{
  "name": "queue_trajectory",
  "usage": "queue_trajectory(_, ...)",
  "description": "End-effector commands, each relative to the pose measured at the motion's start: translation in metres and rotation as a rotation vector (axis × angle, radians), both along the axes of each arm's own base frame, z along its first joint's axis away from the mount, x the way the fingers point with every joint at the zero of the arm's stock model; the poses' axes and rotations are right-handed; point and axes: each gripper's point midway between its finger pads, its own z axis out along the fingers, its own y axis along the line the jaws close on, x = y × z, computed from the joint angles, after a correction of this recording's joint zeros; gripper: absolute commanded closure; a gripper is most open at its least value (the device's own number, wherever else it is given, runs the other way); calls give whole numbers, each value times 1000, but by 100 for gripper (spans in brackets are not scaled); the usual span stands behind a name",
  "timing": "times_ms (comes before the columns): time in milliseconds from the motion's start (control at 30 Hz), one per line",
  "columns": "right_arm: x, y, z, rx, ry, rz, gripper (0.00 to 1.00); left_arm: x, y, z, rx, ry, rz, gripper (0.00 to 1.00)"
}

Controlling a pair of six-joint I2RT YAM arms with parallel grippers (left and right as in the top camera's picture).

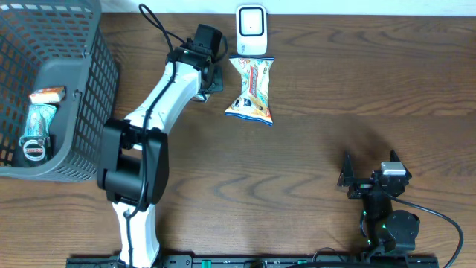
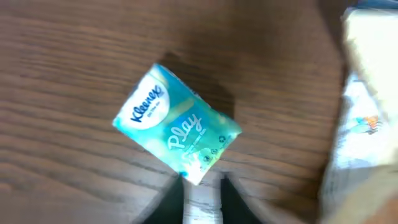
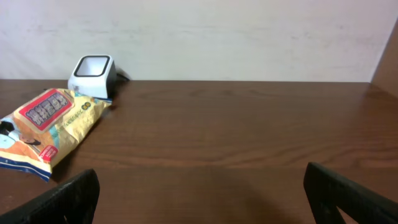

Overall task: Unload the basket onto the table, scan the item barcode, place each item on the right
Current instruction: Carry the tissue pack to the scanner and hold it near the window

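Note:
A teal Kleenex tissue pack (image 2: 177, 124) lies on the wooden table in the left wrist view. Its near corner sits several centimetres below the tips of my left gripper (image 2: 203, 182), whose jaws stand a little apart with a narrow gap. Seen from overhead, the left gripper (image 1: 211, 77) hovers just left of the white barcode scanner (image 1: 251, 30) and hides the pack. A yellow snack bag (image 1: 251, 91) lies in front of the scanner. My right gripper (image 1: 370, 179) rests near the front right, wide open and empty (image 3: 199, 193).
A grey mesh basket (image 1: 74, 82) at the far left holds a few packaged items (image 1: 39, 119). The snack bag (image 3: 50, 124) and the scanner (image 3: 92, 73) show far left in the right wrist view. A wall runs behind the table.

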Motion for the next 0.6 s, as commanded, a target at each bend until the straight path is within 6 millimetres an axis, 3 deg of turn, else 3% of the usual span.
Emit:
queue_trajectory(0,0,-2,0,10,0,-11,1,10,7,87,-40,-192,17,64)
queue_trajectory(67,0,-2,0,10,0,-11,1,7,10,117,-43,-254,-4,60)
queue_trajectory(133,0,-2,0,10,0,-11,1,0,12,144,-39,-306,-33,35)
queue_trajectory(233,0,-2,0,10,0,-11,1,-15,17,178,-13,-360,-90,19)
queue_trajectory(267,0,-2,0,10,0,-11,1,-21,19,186,-1,-367,-110,5)
queue_trajectory(367,0,-2,0,10,0,-11,1,-37,24,200,6,-369,-121,2)
queue_trajectory(567,0,-2,0,10,0,-11,1,-57,39,204,139,-330,-274,2)
